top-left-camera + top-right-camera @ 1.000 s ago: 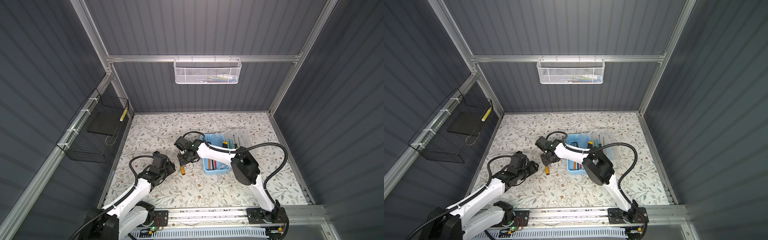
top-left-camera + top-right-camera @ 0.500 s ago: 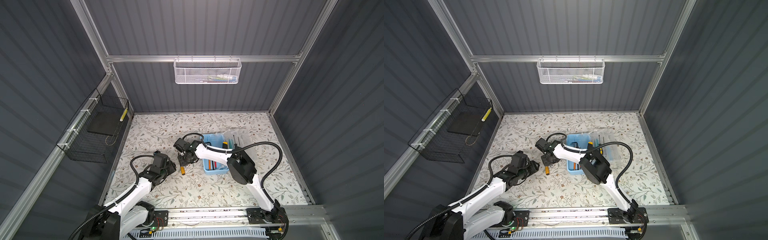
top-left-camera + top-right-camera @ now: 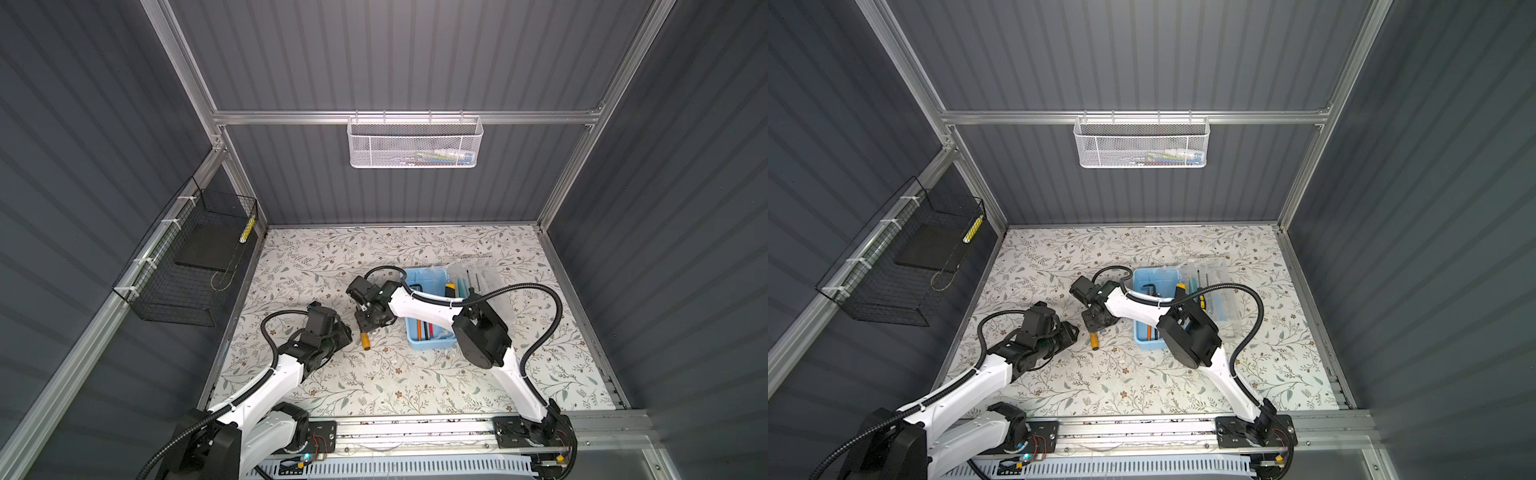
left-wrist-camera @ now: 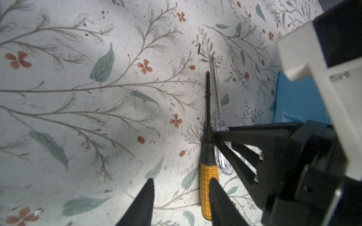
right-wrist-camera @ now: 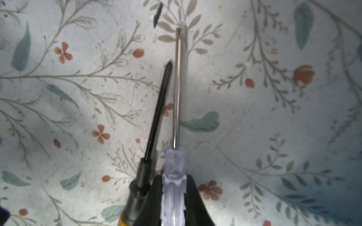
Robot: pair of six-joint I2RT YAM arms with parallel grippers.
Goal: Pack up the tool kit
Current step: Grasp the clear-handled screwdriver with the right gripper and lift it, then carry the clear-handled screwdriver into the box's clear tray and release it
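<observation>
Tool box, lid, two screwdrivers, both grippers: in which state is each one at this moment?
right gripper: shut on the clear-handled screwdriver.
left gripper: open, holding nothing.
clear-handled screwdriver: held by its handle.
yellow-handled screwdriver: lying free, close beside the clear-handled one.
blue box: open, some tools inside.
clear lid: not covering the box, lying beside it.

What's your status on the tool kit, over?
Right gripper shut on clear-handled steel-shaft screwdriver, not yet lifted. Left gripper open, empty. Yellow-and-black plastic-handled screwdriver lies tight alongside the grip. Light-blue rectangular plastic box open, part filled.
</observation>
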